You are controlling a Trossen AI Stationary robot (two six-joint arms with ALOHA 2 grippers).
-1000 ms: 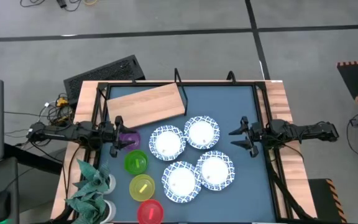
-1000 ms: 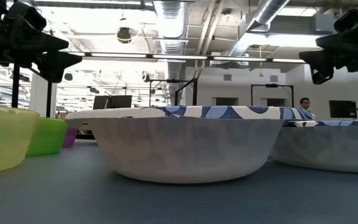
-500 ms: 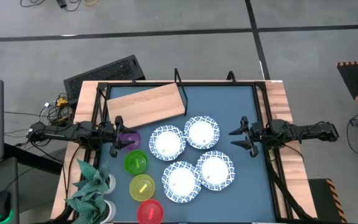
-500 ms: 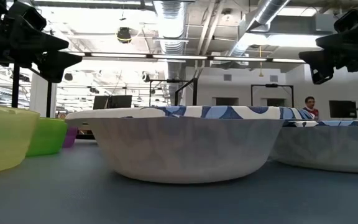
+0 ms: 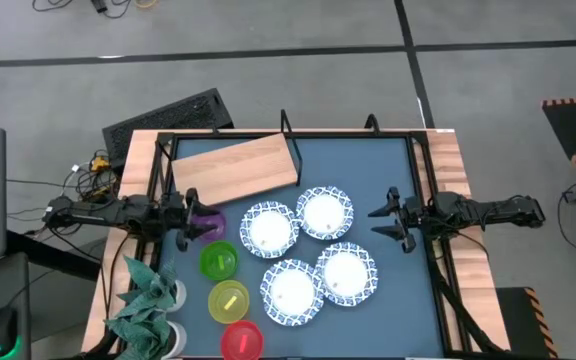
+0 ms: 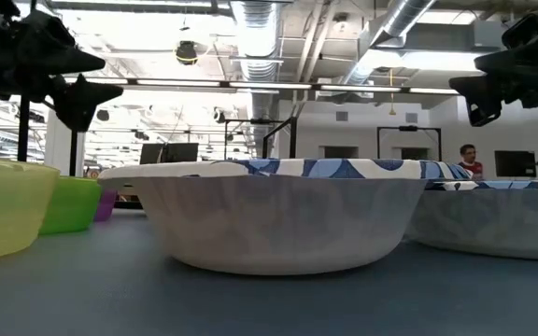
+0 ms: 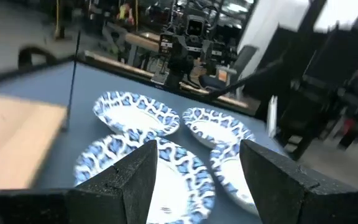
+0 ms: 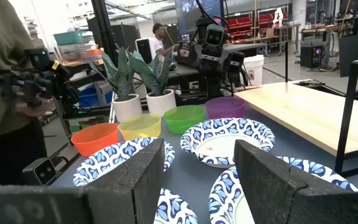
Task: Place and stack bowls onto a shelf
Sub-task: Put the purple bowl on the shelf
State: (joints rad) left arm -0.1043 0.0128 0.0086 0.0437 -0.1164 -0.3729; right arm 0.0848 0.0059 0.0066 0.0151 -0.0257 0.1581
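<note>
Four white bowls with blue rims sit clustered mid-table, bases on the tabletop. To their left lie the purple bowl, green bowl, yellow bowl and red bowl in a row. The light-wood shelf stands at the far left. My left gripper hovers open over the purple bowl's left edge, pointing right at the patterned bowls. My right gripper hovers open to the right of the white bowls, pointing left.
A green leafy plant in white pots stands at the near left corner. A black frame borders the table's far and side edges. A person stands beyond the table's near side in the right wrist view. Bare tabletop lies far right.
In the low view my left gripper has turned a little in place; which way cannot be told. The bowls, the shelf and my right gripper stand as before.
</note>
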